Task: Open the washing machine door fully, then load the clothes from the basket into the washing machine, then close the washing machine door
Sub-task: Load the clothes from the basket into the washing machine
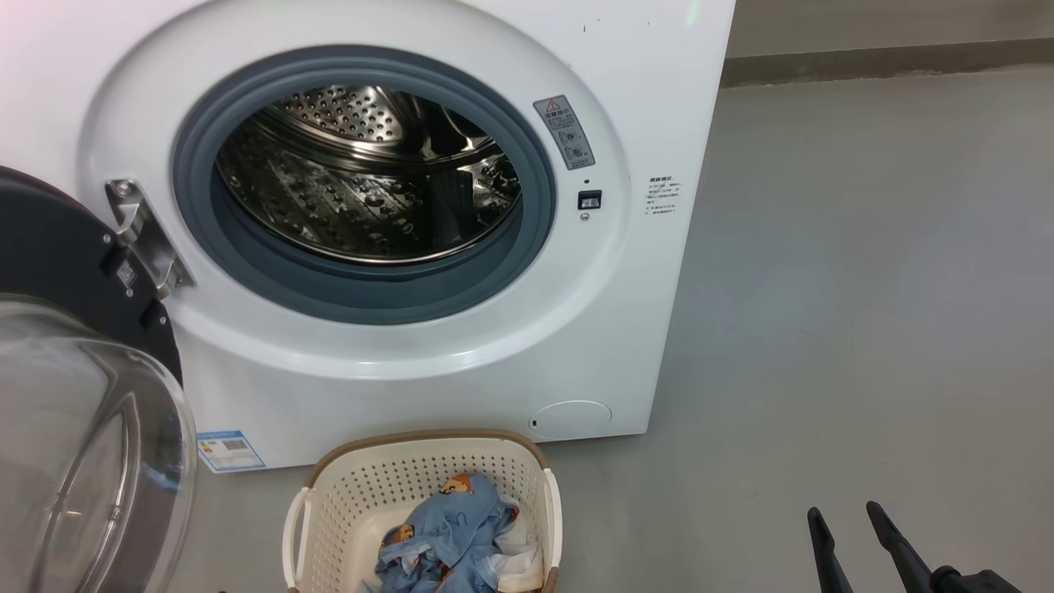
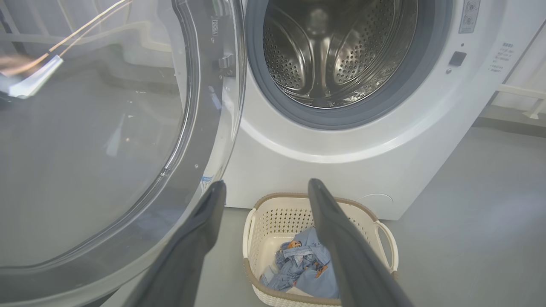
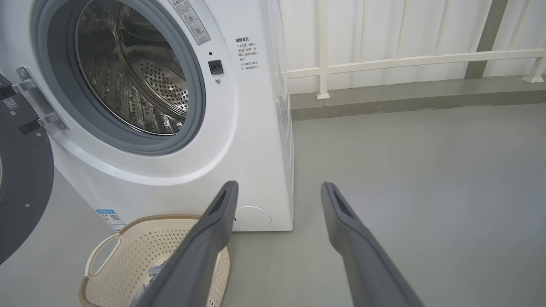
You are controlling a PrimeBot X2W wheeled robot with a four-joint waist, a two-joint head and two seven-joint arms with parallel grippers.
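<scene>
Left tool [image 2: 267,183] and right tool [image 3: 279,184] spread, grasping nothing; bottom-centre cream perforated plastic basket [image 1: 395,486] holds light-blue printed clothes [image 1: 453,535].

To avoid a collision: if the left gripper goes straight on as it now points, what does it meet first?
Probably the washing machine, its white front below the drum opening. The basket lies below the line of the left gripper. Depth unclear.

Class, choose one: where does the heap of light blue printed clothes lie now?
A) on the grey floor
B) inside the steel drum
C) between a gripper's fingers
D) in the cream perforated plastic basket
D: the light blue printed clothes sit inside the cream perforated basket.
</scene>
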